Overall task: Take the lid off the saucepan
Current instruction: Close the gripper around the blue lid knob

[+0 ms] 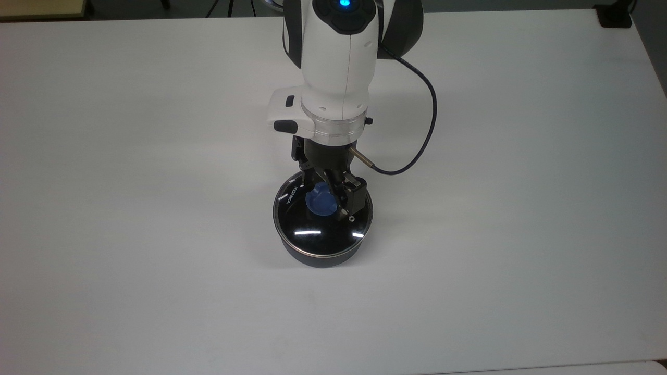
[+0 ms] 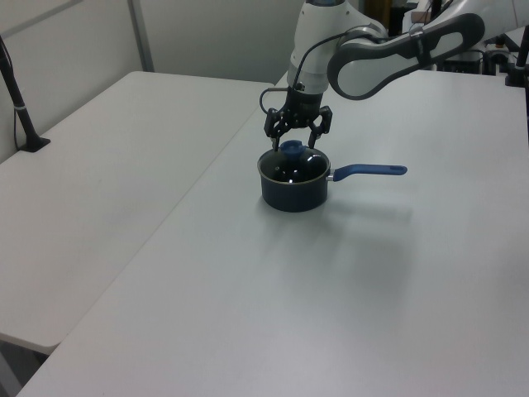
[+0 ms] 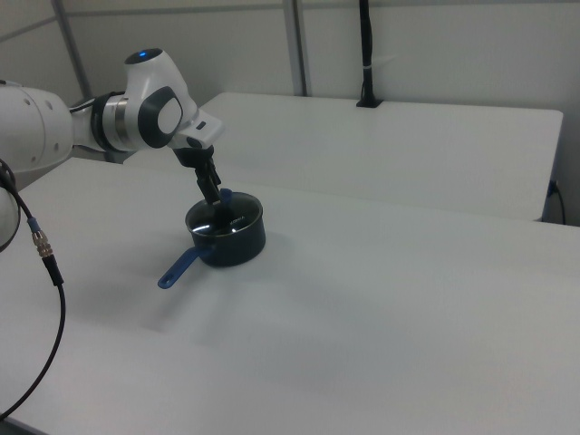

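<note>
Lid [image 1: 319, 223]: seated on saucepan [image 2: 293, 189], mid-table [image 1: 156, 260]. Knob [image 1: 321, 201]: blue, between the spread fingers of gripper [image 2: 296, 142]; nothing grasped. Handle [image 2: 369, 171]: points to the left view's right.

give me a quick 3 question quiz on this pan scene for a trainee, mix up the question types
1. True or false: the lid is already off the saucepan.
2. Multiple choice: the gripper is
A) shut on the handle
B) open, with a finger on either side of the lid's blue knob
C) resting on the table away from the pan
3. Fill in: in the left view, the saucepan's handle points toward the left view's ____.

Key
1. False; the lid sits on the saucepan.
2. B
3. right
</note>
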